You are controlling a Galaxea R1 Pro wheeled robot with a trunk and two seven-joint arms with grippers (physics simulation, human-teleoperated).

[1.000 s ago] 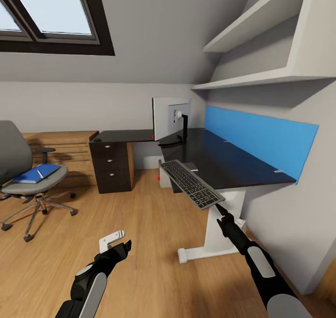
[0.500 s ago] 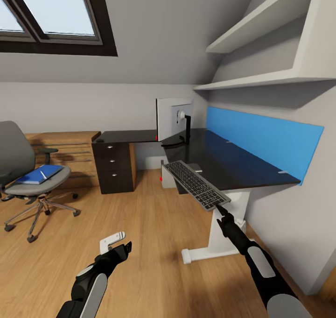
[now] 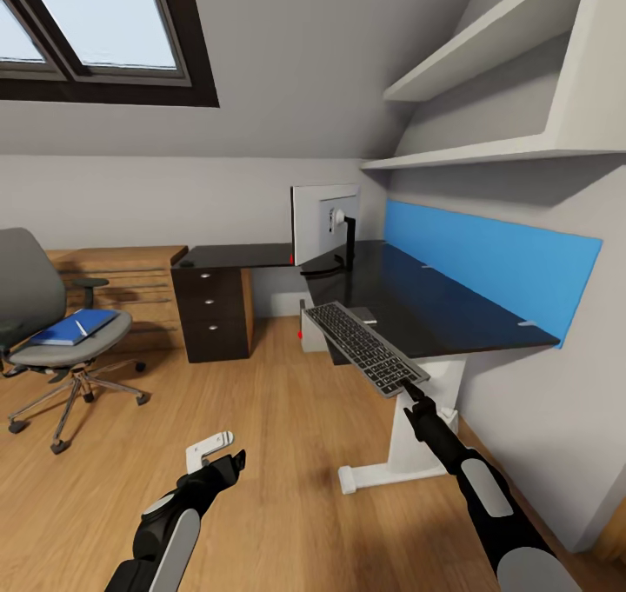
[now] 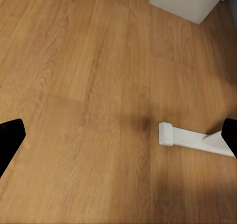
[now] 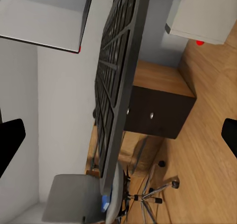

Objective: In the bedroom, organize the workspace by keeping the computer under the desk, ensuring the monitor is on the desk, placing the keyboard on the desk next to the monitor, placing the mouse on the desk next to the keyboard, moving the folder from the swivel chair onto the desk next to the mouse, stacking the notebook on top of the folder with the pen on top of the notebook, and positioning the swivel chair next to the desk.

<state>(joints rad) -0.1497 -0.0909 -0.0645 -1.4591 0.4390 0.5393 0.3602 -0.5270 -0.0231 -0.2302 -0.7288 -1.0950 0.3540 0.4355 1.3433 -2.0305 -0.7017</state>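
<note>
Your right gripper (image 3: pixel 407 389) is open at the near end of the keyboard (image 3: pixel 366 346) — a long slim slab, black keys in a silver-grey frame, resting on the desk with its near end jutting past the front edge. The right arm reaches forward and up from low on the right, black with a grey sleeve. In the right wrist view the keyboard (image 5: pixel 116 81) runs edge-on away from the camera.

Your left gripper (image 3: pixel 211 449) stands apart and empty, black fingers over bare wood floor (image 3: pixel 278 453); that arm is bent low at the left. In its wrist view the dark fingertips (image 4: pixel 10 137) sit wide at either side, above the plank floor (image 4: pixel 89 86) and a white desk foot (image 4: pixel 190 137).

The desk top is glossy black, L-shaped, on white legs, with a dark drawer unit (image 3: pixel 211 312) bearing round silver knobs. The monitor (image 3: pixel 323 222) stands at the desk's corner, its pale back toward you. The computer (image 3: pixel 311 329) — light grey, red dot — sits under the desk. Well off to the left, the grey swivel chair (image 3: pixel 39 314) carries the blue folder (image 3: pixel 74 326) on its seat, with a thin white pen (image 3: pixel 81 324) on top.
</note>
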